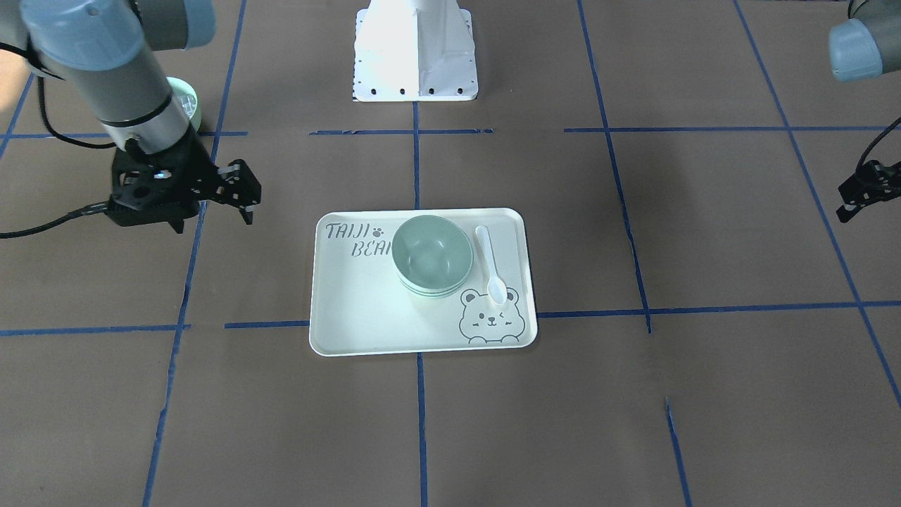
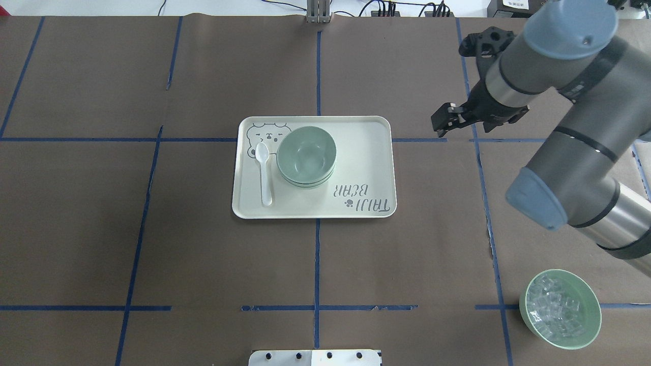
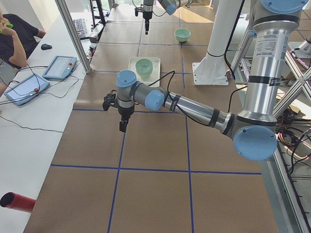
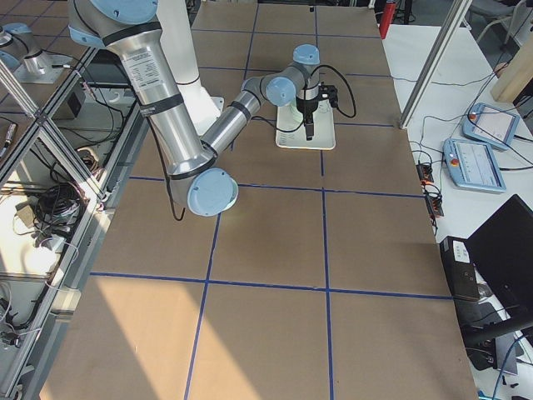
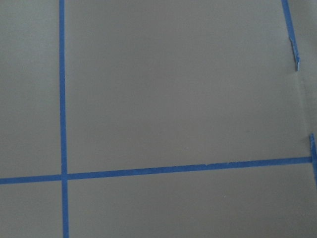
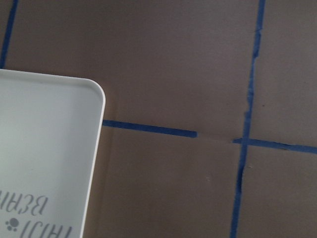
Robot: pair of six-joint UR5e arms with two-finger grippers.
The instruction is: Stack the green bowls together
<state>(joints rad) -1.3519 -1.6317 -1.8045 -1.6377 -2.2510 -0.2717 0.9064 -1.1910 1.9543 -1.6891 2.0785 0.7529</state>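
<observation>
The green bowls (image 1: pixel 431 253) sit nested in one stack on the pale bear-print tray (image 1: pixel 352 310), next to a white spoon (image 1: pixel 490 264). The stack also shows in the overhead view (image 2: pixel 306 156), with lower rims showing under the top bowl, and in the exterior left view (image 3: pixel 144 66). My right gripper (image 2: pixel 440 123) hangs open and empty above the table, just right of the tray (image 2: pixel 366 152). My left gripper (image 1: pixel 842 203) looks open and empty, far from the tray at the table's left end. It is out of the overhead view.
A similar green bowl with clear ice-like cubes (image 2: pixel 562 309) stands near the robot's side at the right, under my right arm. The white robot base (image 1: pixel 415 56) is behind the tray. Blue tape lines cross the brown table. An operator (image 3: pixel 14 39) sits at a side desk.
</observation>
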